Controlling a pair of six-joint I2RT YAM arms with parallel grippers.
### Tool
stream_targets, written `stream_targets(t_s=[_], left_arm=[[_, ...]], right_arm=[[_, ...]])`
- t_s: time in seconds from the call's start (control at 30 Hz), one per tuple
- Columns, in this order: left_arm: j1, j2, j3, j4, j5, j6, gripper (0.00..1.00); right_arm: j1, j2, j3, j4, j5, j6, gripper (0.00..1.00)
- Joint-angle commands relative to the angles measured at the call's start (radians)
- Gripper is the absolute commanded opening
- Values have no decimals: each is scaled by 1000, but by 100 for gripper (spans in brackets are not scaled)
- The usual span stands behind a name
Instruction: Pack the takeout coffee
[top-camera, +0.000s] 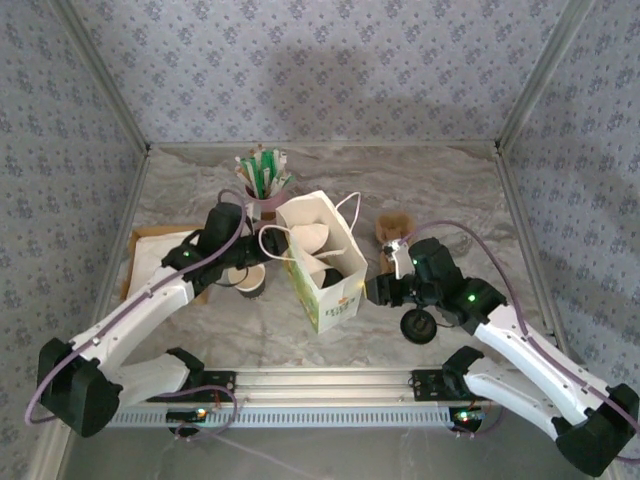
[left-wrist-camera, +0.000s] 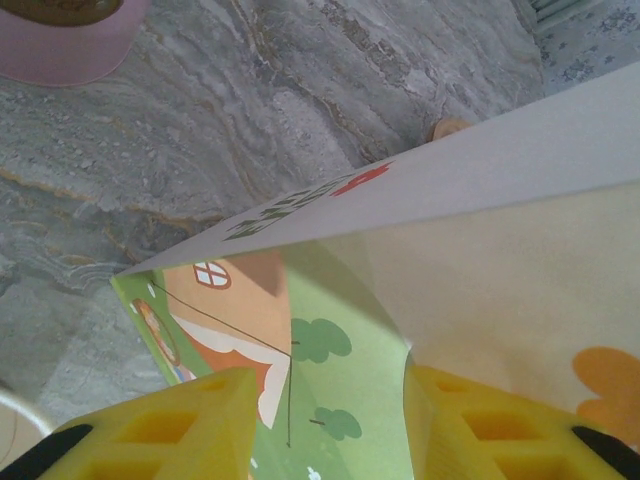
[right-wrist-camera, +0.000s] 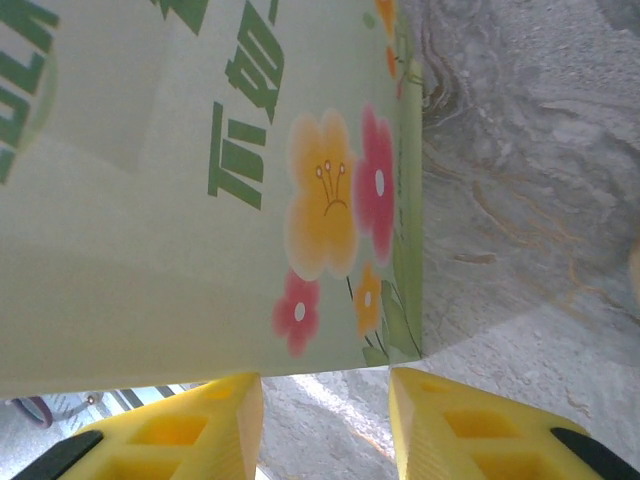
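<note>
Saw lidless cup (top-camera: 248, 281) at 8 o'clock of white bag (top-camera: 335, 305), nearest left gripper (left-wrist-camera: 330, 388), jaws apart astride bag edge; loose lid (top-camera: 418, 326) at 4 o'clock by right gripper (right-wrist-camera: 325, 388), likewise apart, empty.

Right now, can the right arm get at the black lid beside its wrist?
Probably yes: the black lid lies uncovered on bare table beside the right arm. The right fingers face the white bag, so they must back off first.

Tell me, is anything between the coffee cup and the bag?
Yes. The left gripper sits between the takeout coffee and the white bag, with its fingers close to the bag's side wall. The cup would probably have to go around or over it.
</note>
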Motion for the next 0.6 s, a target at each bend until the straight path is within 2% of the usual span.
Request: stream_targets(t_s=[0.0,0.3,0.57], left_arm=[[20,17,52,53,29,17,42],[86,77,91,82,66,35,42],[145,62,66,73,83,32,43]], right_arm=[[29,13,-2,47,6,23,40],[98,62,3,89,41,43,40],[139,72,18,79,95,56,41]])
